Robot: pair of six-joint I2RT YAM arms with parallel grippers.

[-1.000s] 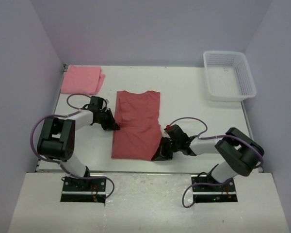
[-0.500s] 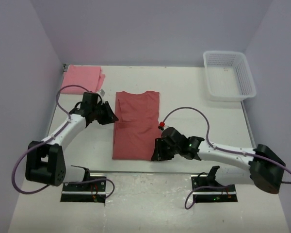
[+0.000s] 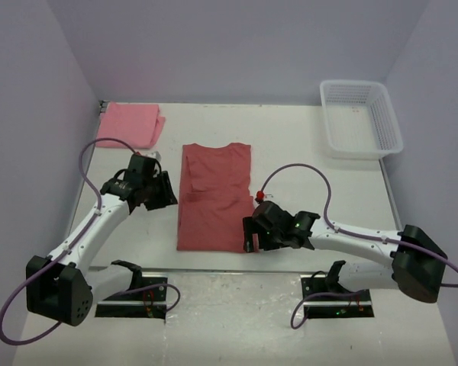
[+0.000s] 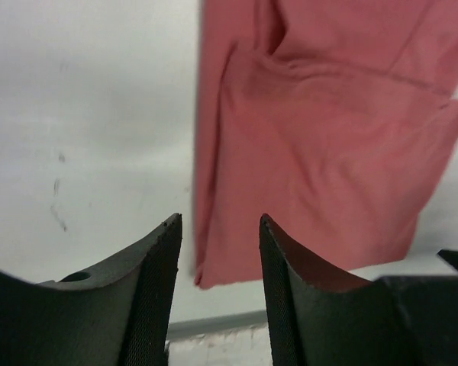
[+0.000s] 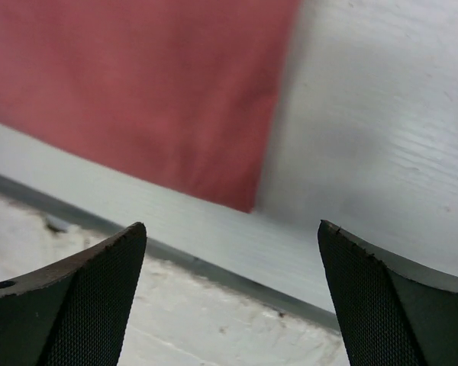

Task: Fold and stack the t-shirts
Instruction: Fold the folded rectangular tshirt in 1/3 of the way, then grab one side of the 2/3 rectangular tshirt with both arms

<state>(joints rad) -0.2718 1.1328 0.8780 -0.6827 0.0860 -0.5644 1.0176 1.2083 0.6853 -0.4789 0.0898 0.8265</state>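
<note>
A brick-red t-shirt (image 3: 214, 194) lies flat in the middle of the table, folded into a long strip with its collar at the far end. A lighter pink t-shirt (image 3: 130, 124) lies folded at the back left corner. My left gripper (image 3: 166, 194) hovers just left of the red shirt's left edge, open and empty. In the left wrist view that gripper (image 4: 217, 221) frames the red shirt's (image 4: 320, 152) near left corner. My right gripper (image 3: 250, 238) stands wide open beside the shirt's near right corner. The right wrist view shows this gripper (image 5: 230, 225) empty above the table's front edge, the red shirt (image 5: 137, 91) beyond it.
A white lattice basket (image 3: 360, 118) stands at the back right corner. The table's metal front edge (image 5: 214, 267) runs just under my right gripper. Grey walls close in the left, back and right sides.
Both grippers have opened and let go of the red shirt's edges. The left one drew back to the left, and the right one now sits off the near right corner.
</note>
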